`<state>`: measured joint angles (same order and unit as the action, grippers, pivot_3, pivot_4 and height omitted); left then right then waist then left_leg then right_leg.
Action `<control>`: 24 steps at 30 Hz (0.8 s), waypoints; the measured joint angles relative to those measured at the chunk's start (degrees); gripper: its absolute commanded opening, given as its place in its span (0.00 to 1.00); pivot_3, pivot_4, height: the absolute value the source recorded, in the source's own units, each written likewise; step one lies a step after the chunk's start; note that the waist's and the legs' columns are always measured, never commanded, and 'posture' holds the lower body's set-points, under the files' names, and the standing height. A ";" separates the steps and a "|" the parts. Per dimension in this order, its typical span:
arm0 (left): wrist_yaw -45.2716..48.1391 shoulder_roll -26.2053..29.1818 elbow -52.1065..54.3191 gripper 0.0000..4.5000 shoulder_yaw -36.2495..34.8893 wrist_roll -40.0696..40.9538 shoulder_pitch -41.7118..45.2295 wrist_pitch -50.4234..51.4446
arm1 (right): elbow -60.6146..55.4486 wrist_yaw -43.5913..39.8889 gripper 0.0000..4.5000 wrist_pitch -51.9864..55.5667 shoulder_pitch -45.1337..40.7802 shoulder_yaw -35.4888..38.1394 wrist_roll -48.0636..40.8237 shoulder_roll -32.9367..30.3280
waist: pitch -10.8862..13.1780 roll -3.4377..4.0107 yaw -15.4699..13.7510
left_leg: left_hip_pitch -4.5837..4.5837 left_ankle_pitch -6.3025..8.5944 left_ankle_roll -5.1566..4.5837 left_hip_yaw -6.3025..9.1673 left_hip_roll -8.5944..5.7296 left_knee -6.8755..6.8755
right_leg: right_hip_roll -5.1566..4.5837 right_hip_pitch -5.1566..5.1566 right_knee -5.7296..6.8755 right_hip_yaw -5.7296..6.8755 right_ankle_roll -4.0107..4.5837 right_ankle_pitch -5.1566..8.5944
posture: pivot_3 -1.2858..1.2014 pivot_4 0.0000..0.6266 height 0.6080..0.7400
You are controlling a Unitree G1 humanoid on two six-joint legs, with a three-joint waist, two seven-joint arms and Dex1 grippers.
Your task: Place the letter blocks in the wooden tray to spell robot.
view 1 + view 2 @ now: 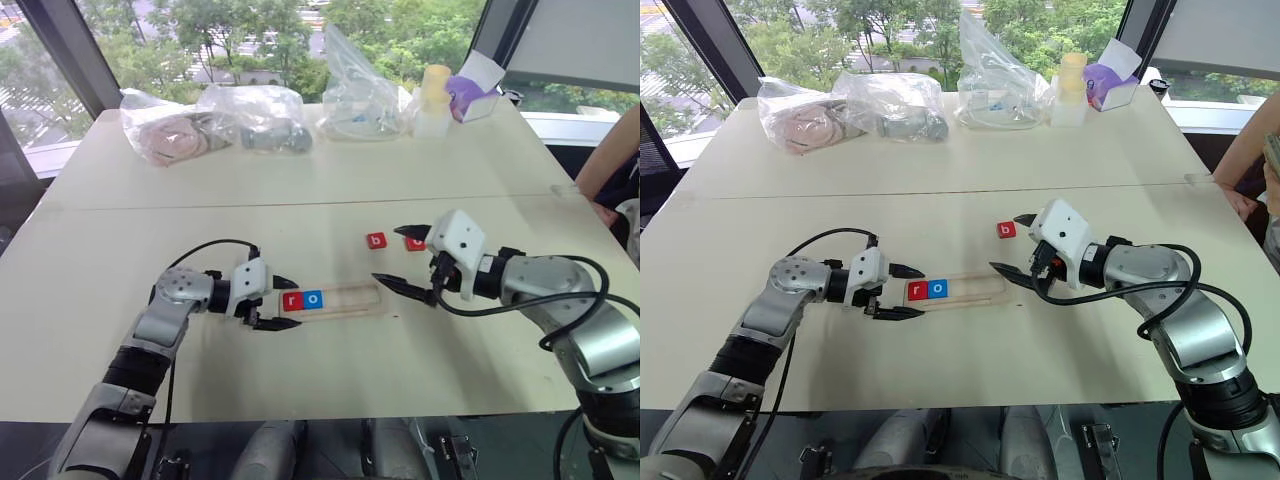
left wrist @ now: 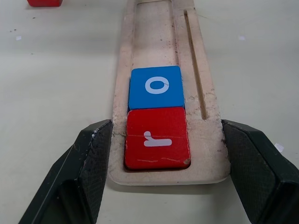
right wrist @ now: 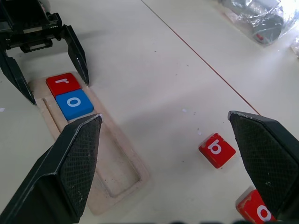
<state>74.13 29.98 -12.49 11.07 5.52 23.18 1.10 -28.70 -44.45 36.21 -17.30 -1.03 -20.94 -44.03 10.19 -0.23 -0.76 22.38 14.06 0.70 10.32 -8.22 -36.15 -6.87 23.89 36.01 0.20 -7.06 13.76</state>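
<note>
wooden tray [image 1: 345, 298] | holds red r [image 1: 291, 300], blue o [image 1: 313, 298]

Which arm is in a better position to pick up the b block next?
Right. The open right gripper hangs close beside the red b block, while the left gripper straddles the wooden tray at its other end, by the r.

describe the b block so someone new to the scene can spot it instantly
Start at the wooden tray lying mid-table between the two grippers. Just beyond its empty end, loose on the tabletop, sit two red tiles. The b block is the one nearer the tray, showing a white lowercase b; its neighbour bears an o instead.
</note>
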 measured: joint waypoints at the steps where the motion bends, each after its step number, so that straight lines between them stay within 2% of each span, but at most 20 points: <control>1: -0.30 0.08 0.46 0.68 0.00 0.00 -0.34 0.18 | 0.00 0.03 1.00 -0.03 0.00 -0.10 0.01 0.00 | 0.00 0.00 0.00 | 0.00 0.00 0.00 0.00 0.00 0.00 | 0.00 0.00 0.00 0.00 0.00 0.00 | 0.52 0.24 1.00; 19: -2.15 1.47 5.85 0.68 1.54 -0.08 -3.48 0.80 | 0.43 -0.07 1.00 -0.66 -0.16 -0.87 0.56 0.13 | -0.01 0.01 -0.01 | 0.00 0.01 -0.01 -0.03 0.01 0.01 | 0.00 0.02 0.00 -0.02 0.00 0.00 | 0.52 0.24 1.00; 21: -2.46 1.55 5.87 0.91 1.66 -0.20 -3.59 0.62 | 0.46 -0.07 1.00 -0.66 -0.32 -1.11 0.60 0.24 | -0.01 0.02 -0.01 | 0.00 0.01 -0.01 -0.04 0.01 0.01 | 0.00 0.02 -0.01 -0.03 0.00 0.00 | 0.52 0.24 1.00; 22: -2.73 1.72 5.83 0.97 2.15 -0.52 -3.75 0.64 | 0.69 -0.05 1.00 -0.74 -0.66 -1.42 0.66 0.34 | -0.02 0.03 -0.01 | 0.00 0.01 -0.01 -0.04 0.01 0.01 | 0.00 0.01 0.00 -0.03 0.00 0.00 | 0.52 0.24 1.00; 24: -3.42 1.66 5.81 0.99 2.21 -0.53 -3.76 0.59 | 0.98 0.03 1.00 -0.85 -0.76 -1.83 0.74 0.47 | -0.04 0.05 -0.01 | -0.01 0.01 -0.01 -0.06 0.02 0.01 | 0.00 0.01 -0.01 -0.04 0.00 0.00 | 0.52 0.24 1.00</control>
<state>70.71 31.65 -6.69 13.28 4.99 19.43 1.70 -27.73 -44.43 35.36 -18.06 -2.86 -20.20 -43.56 10.14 -0.18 -0.77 22.37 14.08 0.69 10.25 -8.19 -36.14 -6.87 23.90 36.01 0.17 -7.06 13.76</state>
